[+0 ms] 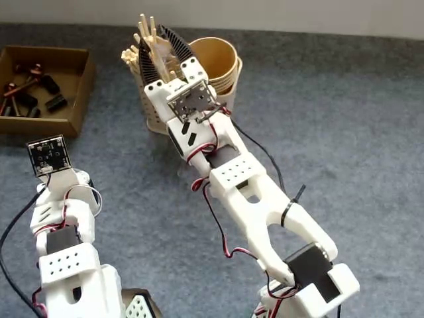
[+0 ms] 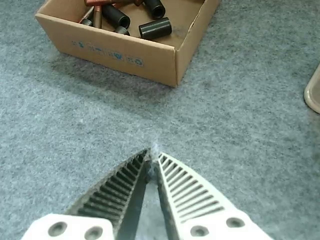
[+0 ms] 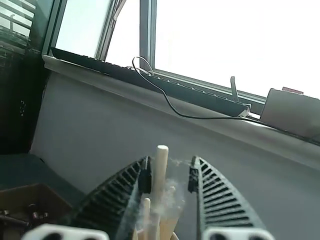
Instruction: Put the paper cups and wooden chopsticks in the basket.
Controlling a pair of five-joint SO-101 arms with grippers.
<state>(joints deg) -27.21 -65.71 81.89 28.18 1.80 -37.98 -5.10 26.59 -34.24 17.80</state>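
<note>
The cups [image 1: 215, 59] and chopsticks [image 1: 147, 33] stand in the basket [image 1: 151, 112], far middle. The right pincer [image 3: 168, 175] is spread around the sticks and the left pincer [image 2: 151, 159] is closed. Practically finished, I'd say.

A grey, felt-like surface [image 1: 344, 119] carries a pale basket [image 1: 154, 118] near its far edge. An open cardboard box [image 1: 82, 93] holding small dark parts [image 1: 55, 102] sits well to the left of the basket, apart from it.
</note>
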